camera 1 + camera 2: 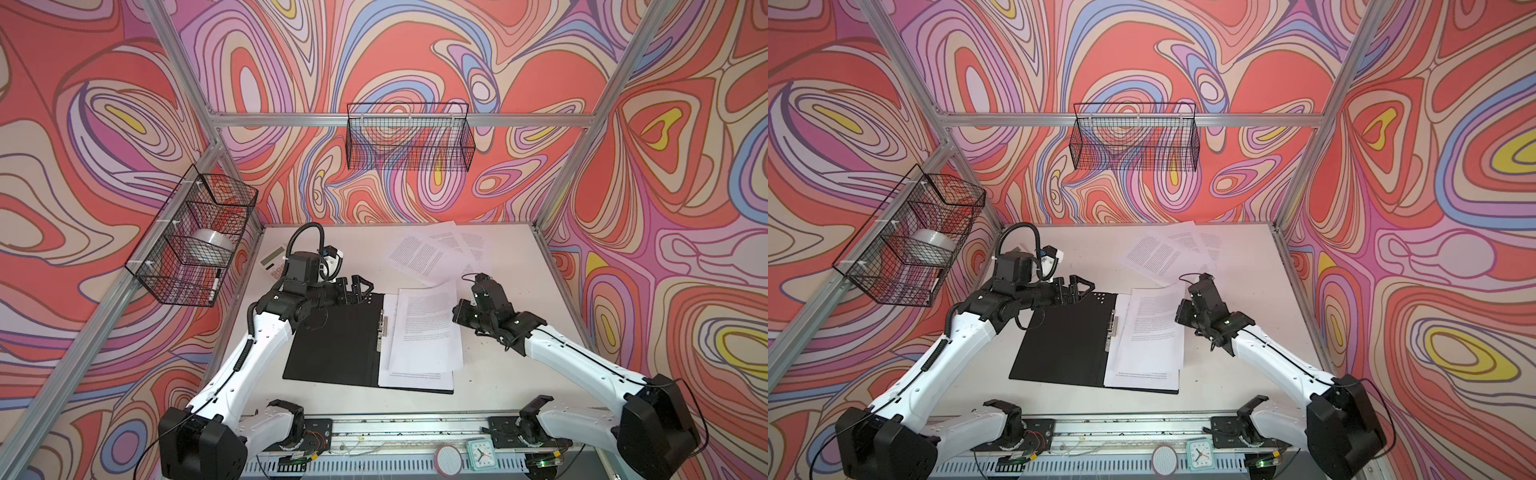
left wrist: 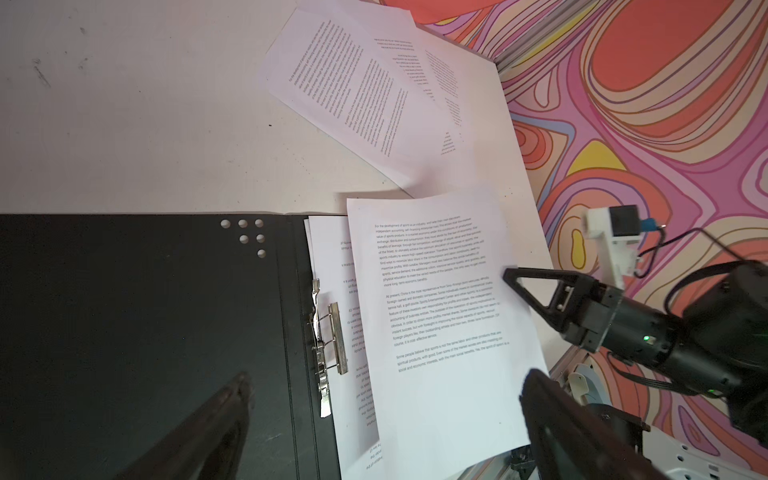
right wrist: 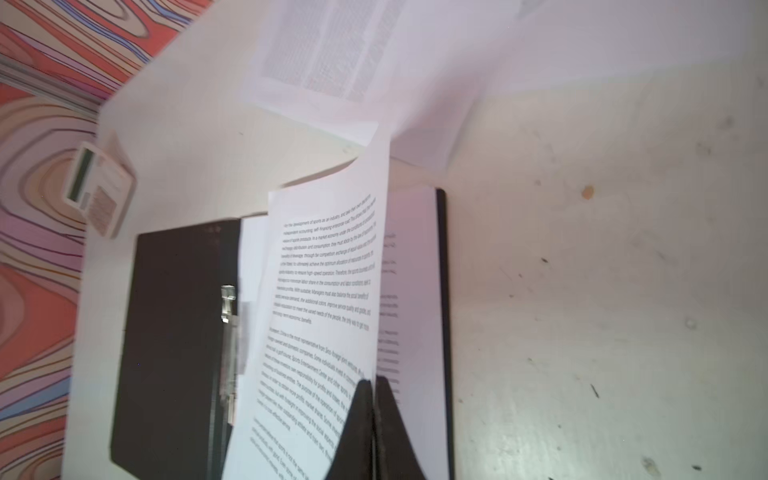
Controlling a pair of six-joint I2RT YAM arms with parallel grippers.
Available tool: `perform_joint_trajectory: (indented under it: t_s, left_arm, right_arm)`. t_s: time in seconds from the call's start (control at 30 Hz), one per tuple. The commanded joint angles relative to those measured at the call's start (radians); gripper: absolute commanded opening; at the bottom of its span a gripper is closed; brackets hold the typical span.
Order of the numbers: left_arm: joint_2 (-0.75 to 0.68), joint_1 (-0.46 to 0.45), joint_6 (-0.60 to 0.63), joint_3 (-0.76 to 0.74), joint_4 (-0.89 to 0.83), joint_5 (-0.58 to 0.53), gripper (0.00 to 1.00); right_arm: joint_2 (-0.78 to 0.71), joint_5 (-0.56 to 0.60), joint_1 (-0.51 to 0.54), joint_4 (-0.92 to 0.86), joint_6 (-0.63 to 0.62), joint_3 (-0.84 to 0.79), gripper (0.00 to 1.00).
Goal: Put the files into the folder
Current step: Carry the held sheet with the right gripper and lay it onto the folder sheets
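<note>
The folder (image 1: 332,340) (image 1: 1059,345) lies open on the table, black inside, with a metal spine clip (image 2: 328,332). A printed sheet (image 1: 415,379) lies on its right half. My right gripper (image 1: 456,316) (image 3: 372,380) is shut on the right edge of another printed sheet (image 1: 428,328) (image 3: 324,291), which it holds tilted over that half. More loose files (image 1: 428,253) (image 2: 353,83) lie fanned at the table's back right. My left gripper (image 1: 365,286) (image 2: 386,386) hovers open over the folder's far edge, holding nothing.
A white-and-pink calculator (image 1: 272,262) (image 3: 99,191) lies at the back left. One wire basket (image 1: 195,237) hangs on the left wall and another wire basket (image 1: 409,137) on the back wall. A small clock (image 1: 481,454) and a round disc (image 1: 447,459) sit by the front rail.
</note>
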Motion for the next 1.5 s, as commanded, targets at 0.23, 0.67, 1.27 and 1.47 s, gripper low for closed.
perform_joint_trajectory:
  t_s: [0.23,0.67,1.27,1.47]
  left_arm:
    - [0.014,0.000,0.003,0.006,0.012,0.030,1.00]
    - [-0.017,-0.001,-0.012,-0.005,-0.037,0.030,1.00]
    - [-0.019,-0.001,0.001,-0.051,-0.052,0.092,1.00]
    - [-0.015,-0.002,0.002,-0.049,-0.056,0.087,1.00]
  right_arm:
    - [0.082,-0.020,-0.002,0.293,0.043,-0.170,0.00]
    - [0.109,-0.036,0.018,0.305,0.093,-0.186,0.00]
    - [0.140,-0.056,0.050,0.343,0.114,-0.212,0.00]
    - [0.158,-0.057,0.054,0.343,0.103,-0.208,0.00]
